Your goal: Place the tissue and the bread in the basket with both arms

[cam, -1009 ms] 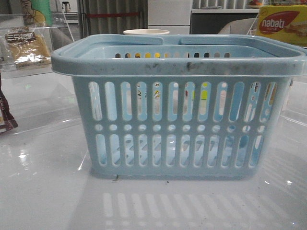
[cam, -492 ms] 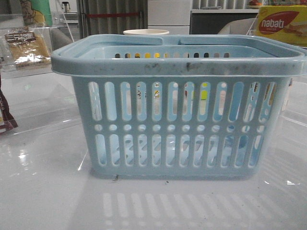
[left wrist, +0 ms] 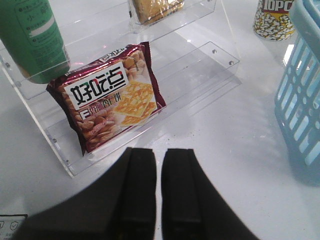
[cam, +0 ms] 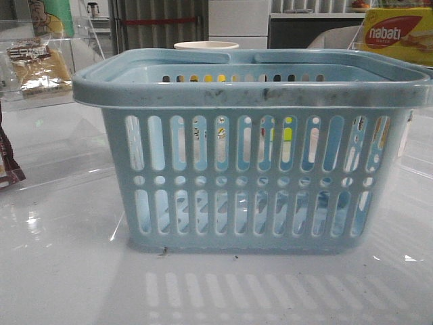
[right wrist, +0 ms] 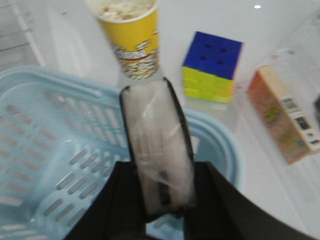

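Observation:
The light-blue basket (cam: pixel 250 156) fills the middle of the front view; neither gripper shows there. The bread (cam: pixel 39 66), a clear packet of yellow-brown slices, stands on a clear shelf at the back left, and its lower edge shows in the left wrist view (left wrist: pixel 155 9). My left gripper (left wrist: pixel 159 152) is shut and empty, low over the white table in front of that shelf. My right gripper (right wrist: pixel 162 172) is shut on the tissue (right wrist: pixel 157 135), a whitish packet with dark edges, held over the basket's corner (right wrist: pixel 55 145).
A dark red biscuit wrapper (left wrist: pixel 107 95) leans on the clear acrylic shelf (left wrist: pixel 200 65) beside a green bottle (left wrist: pixel 32 40). A yellow popcorn cup (right wrist: pixel 132 40), a colour cube (right wrist: pixel 212 65) and an orange carton (right wrist: pixel 280 115) stand beyond the basket. A nabati box (cam: pixel 396 34) sits back right.

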